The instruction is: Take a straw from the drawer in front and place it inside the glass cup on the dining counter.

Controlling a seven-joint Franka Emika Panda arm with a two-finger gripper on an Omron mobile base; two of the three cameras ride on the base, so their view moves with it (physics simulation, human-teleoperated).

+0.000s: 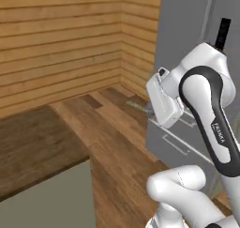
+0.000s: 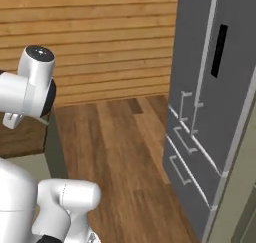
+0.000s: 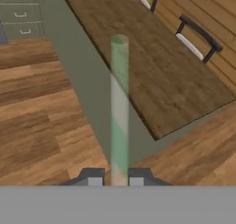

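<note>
While it hangs above the floor, the tool pinches the straw.

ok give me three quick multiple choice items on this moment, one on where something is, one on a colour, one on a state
1. Where is the straw?
A. Lying on the wooden floor
B. Between the fingertips of the gripper, sticking out ahead of it
C. Standing in a cup

2. What colour is the top of the dining counter?
A. Dark brown wood grain
B. White marble
C. Bright red

3. How does the gripper stand?
A. Wide open with nothing in it
B. Shut on the straw
C. Shut on a chair back

Answers:
1 B, since the hand view shows the pale greenish straw rising from between the two dark fingertips.
2 A, since the slab in the hand view is dark brown with a grain, on a pale green base.
3 B, since the fingertips sit close on either side of the straw's lower end.
</note>
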